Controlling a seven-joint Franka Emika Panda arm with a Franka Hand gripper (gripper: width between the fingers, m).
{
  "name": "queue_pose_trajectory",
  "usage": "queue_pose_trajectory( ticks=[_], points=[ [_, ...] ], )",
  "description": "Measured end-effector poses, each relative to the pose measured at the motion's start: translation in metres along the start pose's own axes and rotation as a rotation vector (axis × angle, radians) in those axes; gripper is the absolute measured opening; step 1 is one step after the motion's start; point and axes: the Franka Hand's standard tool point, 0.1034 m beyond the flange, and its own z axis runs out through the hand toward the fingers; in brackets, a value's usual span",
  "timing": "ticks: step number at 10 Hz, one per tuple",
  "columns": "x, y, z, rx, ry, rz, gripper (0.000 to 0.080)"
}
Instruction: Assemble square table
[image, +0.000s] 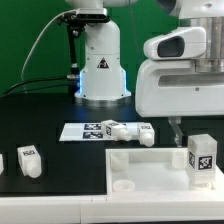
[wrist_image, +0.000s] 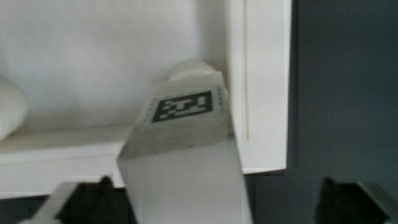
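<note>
The square table's white top (image: 140, 165) lies flat near the front of the black table. One white leg (image: 202, 160) with a tag stands upright at the top's corner on the exterior view's right. My gripper (image: 199, 135) hangs just above it. In the wrist view that leg (wrist_image: 187, 120) rises between my dark fingers (wrist_image: 86, 200), on the white top (wrist_image: 89, 60). One finger is close beside the leg; a clear gap separates the leg from the other. The gripper (wrist_image: 222, 198) is open around the leg.
The marker board (image: 82, 130) lies behind the top, with two more legs (image: 117, 130) (image: 146, 134) lying on or beside it. Another leg (image: 28, 160) lies at the exterior view's left. The robot base (image: 100, 70) is at the back.
</note>
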Motion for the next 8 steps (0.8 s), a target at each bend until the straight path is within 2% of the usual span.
queue_pose_trajectory(
  ticks=[1,2,3,5,8],
  points=[
    [0.0,0.0003,0.0001,0.0,0.0,0.005,0.049],
    [0.0,0.0002,0.0002,0.0,0.0,0.061,0.0311],
    [0.0001,0.0006,0.0002,0.0,0.0,0.158,0.0282],
    [0.0001,0.0015,0.0003,-0.006,0.005,0.368,0.0282],
    [-0.0004,0.0058,0.0015,-0.011,0.014,0.886,0.0282]
  ],
)
